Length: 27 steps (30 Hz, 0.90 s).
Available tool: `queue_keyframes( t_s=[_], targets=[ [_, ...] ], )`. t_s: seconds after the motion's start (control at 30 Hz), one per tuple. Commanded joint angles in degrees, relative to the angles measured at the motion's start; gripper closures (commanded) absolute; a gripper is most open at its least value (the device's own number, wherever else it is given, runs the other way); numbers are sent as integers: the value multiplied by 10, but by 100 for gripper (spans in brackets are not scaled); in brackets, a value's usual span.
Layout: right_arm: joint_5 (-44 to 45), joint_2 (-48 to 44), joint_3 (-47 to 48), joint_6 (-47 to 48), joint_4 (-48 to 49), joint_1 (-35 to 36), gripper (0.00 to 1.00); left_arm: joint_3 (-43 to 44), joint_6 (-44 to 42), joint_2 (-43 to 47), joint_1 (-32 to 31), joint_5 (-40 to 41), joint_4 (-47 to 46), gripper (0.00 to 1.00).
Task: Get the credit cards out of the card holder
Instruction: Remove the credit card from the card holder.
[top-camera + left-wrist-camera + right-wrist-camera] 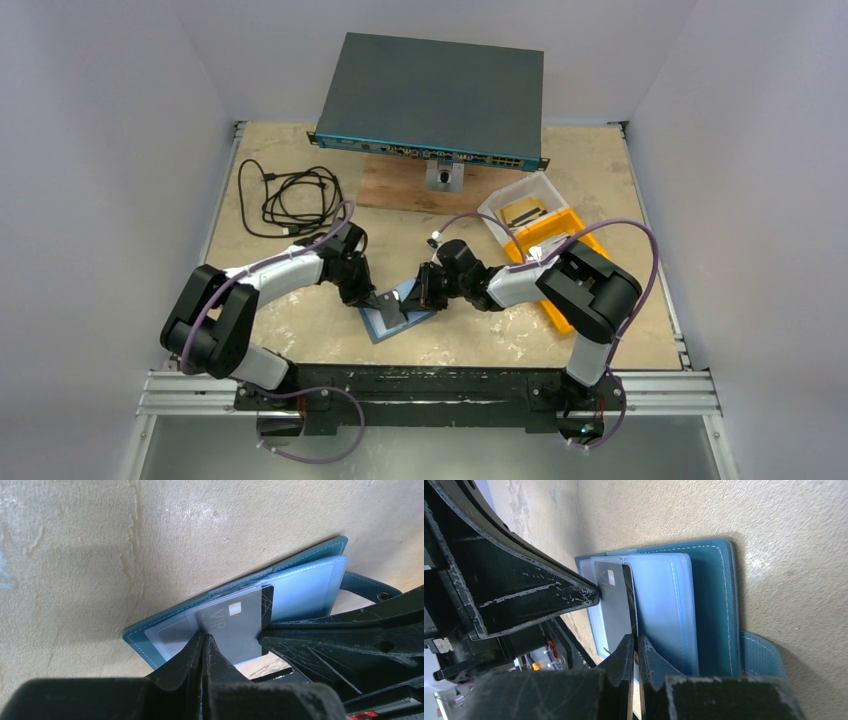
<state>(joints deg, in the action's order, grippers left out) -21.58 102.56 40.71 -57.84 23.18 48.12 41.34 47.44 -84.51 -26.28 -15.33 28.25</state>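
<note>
- The small teal-blue folding card holder (713,605) lies open on the beige table (600,170), near the middle, between my two arms.
- A thin grey plastic credit card (227,625) with a pale chip sticks partway out of the card holder's clear plastic pockets (659,605).
- My right gripper (635,646) has its fingers pressed together on the card's dark edge, pinching only a thin strip of it.
- My left gripper (202,639) is also pressed together, at the near edge of the clear pocket just beside the card. I judge it pins the pocket leaf, though I cannot rule out that it has caught the card too.
- Risk: the right-hand grip is shallow and the plastic is glossy, so the card may slip free once I pull.
- Risk: if my left pinch includes the card, the two grippers fight each other and the card bends or the pocket stretches.
- Risk: if the left hold is weak, the whole card holder drags or lifts with the card instead of releasing it.
- I cannot tell whether other pockets hold more cards.
</note>
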Motion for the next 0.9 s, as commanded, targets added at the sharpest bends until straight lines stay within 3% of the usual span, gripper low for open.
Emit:
queue_keyframes(
  t_s=[0.0, 0.87],
  targets=[
    [44, -19, 5, 24, -48, 0, 100, 13, -2, -21, -1, 50, 36, 100],
    [88, -47, -12, 53, -85, -14, 100, 15, -10, -33, 1, 73, 55, 100]
  ],
)
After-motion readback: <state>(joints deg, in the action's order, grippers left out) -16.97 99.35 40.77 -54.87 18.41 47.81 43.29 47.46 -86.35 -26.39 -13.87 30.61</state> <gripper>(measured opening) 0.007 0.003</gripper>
